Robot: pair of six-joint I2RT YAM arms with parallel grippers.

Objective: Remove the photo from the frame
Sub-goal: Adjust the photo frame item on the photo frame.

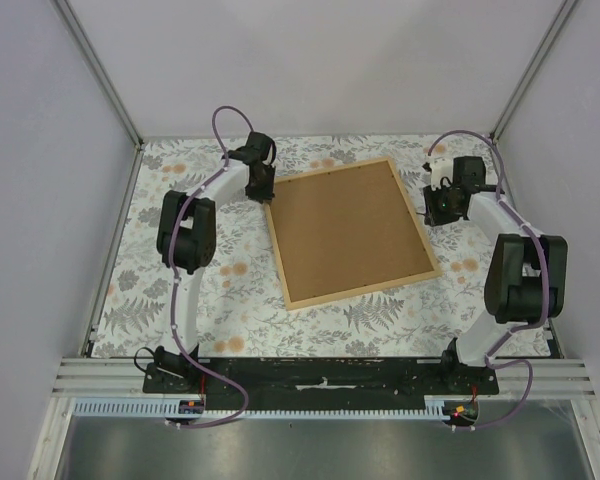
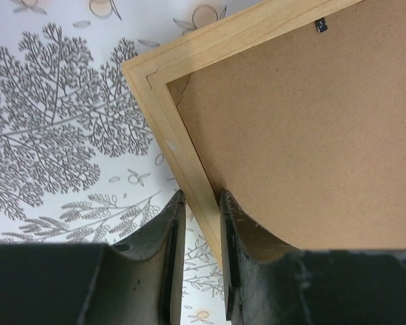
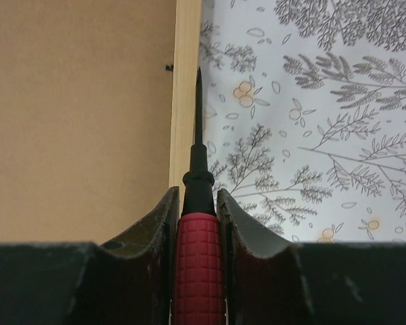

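floral tablecloth [image 1: 230,290], pale walls [image 1: 310,60], apparently plain

The left arm [image 1: 183,300] and right arm [image 1: 488,215] look alike: white tubes, bulky black joint housings, a lilac cable [image 1: 216,125] looping along each. The left gripper [image 2: 199,203] is dull black, scuffed grey. Small red-and-yellow plugs [image 1: 190,405], possibly, near the bases [image 1: 165,372].

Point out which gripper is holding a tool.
The right gripper: its fingers clamp a red-handled screwdriver, tip at the frame. The left gripper only straddles the frame's wooden edge.
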